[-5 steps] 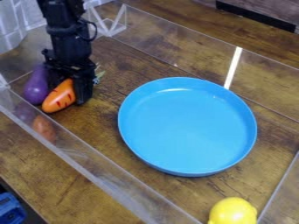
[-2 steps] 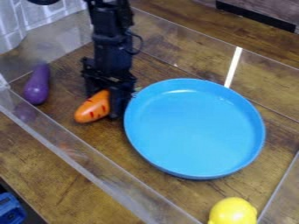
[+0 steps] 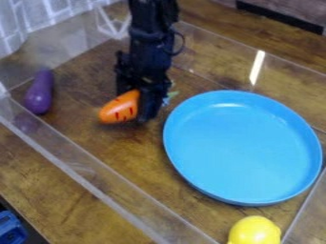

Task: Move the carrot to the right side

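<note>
The carrot is a small orange toy with dark stripe marks, hanging just above the wooden table left of the blue plate. My black gripper reaches down from above and is shut on the carrot's right end, with its leafy top poking out to the right. The carrot's orange tip points left, away from the plate's rim.
A purple eggplant lies at the far left near the clear wall. A yellow lemon sits at the bottom right. Clear acrylic walls fence the wooden table. A bright reflection streak lies behind the plate.
My gripper has carried the carrot to the right, away from the eggplant and up to the plate's left edge. The plate has been pushed further right.
</note>
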Robot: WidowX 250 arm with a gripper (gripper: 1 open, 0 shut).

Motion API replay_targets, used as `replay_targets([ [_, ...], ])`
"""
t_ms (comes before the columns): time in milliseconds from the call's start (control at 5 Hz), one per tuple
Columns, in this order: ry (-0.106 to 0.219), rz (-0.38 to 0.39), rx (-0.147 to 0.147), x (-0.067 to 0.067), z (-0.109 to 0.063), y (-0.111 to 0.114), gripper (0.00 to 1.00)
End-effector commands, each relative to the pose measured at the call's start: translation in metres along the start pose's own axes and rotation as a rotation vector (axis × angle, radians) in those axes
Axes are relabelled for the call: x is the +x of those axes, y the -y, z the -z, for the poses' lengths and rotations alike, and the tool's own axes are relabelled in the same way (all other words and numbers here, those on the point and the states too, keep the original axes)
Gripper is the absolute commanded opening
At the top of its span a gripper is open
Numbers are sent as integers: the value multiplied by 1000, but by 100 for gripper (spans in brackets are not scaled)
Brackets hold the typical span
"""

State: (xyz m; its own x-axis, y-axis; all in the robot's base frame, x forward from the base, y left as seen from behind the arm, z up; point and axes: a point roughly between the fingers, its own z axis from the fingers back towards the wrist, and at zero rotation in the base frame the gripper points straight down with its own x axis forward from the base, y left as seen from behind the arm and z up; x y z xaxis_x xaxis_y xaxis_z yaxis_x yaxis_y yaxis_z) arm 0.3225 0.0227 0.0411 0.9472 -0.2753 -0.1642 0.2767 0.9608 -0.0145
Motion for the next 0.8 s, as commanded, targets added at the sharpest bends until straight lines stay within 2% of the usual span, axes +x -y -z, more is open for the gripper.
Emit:
replay_targets([
  [0, 52, -8, 56, 6, -27, -6, 0],
  [200, 30, -16, 82, 5, -28, -9, 0],
  [600, 3, 20, 127, 8, -34, -8, 0],
])
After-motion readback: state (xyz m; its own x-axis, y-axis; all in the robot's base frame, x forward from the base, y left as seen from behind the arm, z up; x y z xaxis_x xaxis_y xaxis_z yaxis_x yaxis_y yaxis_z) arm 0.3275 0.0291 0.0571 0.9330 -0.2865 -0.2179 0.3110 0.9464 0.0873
